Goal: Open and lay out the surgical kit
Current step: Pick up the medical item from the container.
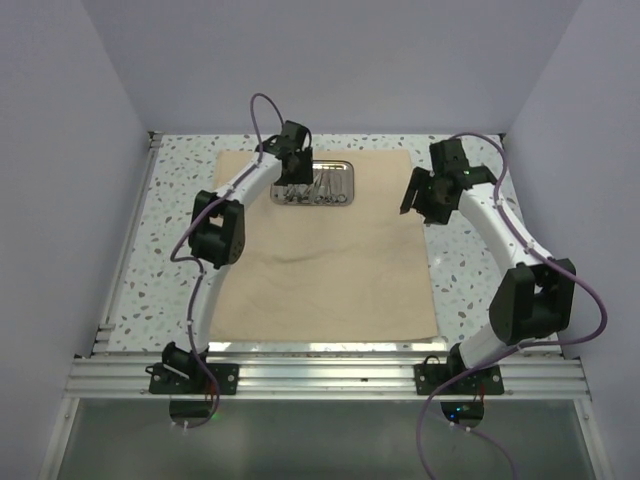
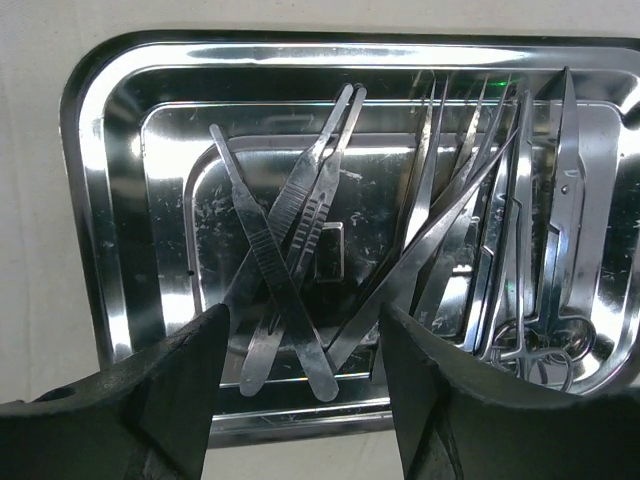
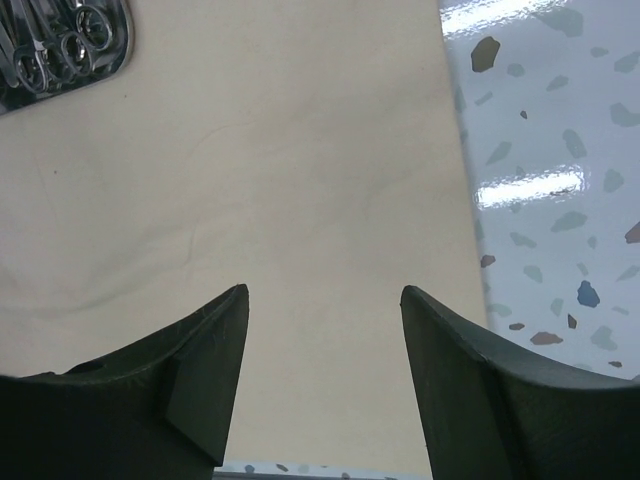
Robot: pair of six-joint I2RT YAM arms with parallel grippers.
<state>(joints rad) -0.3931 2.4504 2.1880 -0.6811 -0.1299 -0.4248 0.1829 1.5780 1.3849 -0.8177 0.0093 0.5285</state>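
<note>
Left gripper [image 2: 303, 345] hangs over the left half of the steel tray [image 2: 90, 200]. Its fingers are spread wide and hold nothing, straddling the crossed scalpel handles [image 2: 275, 280] in the tray's left half. Right of those, still in the tray, lie the tweezers [image 2: 430, 240], leaning over each other. The ring-handled scissors [image 2: 545, 330] sit against the tray's right wall. The tray itself rests on the cloth wrap [image 1: 330, 260], which is already spread flat and runs from under the tray toward the arm bases. Right gripper [image 3: 322, 300] hovers over bare cloth to the right of the tray, its fingers also well apart and empty.

Risks, as I judge them:
- The handles overlap, so closing on one could pinch two or flick a neighbour out of the tray.
- Thin flat steel on a slick tray floor may slip from the fingers.
- A low approach could hit the rim and skid the tray, rucking the cloth — nothing pins either down.

The surface [image 1: 170, 200] is white terrazzo with dark flecks, showing on both sides of the tray beyond the cloth edges. Plain pale walls [image 1: 60, 150] close in the left, back and right — an aluminium rail [image 1: 330, 375] is the piece farthest from the tray.
</note>
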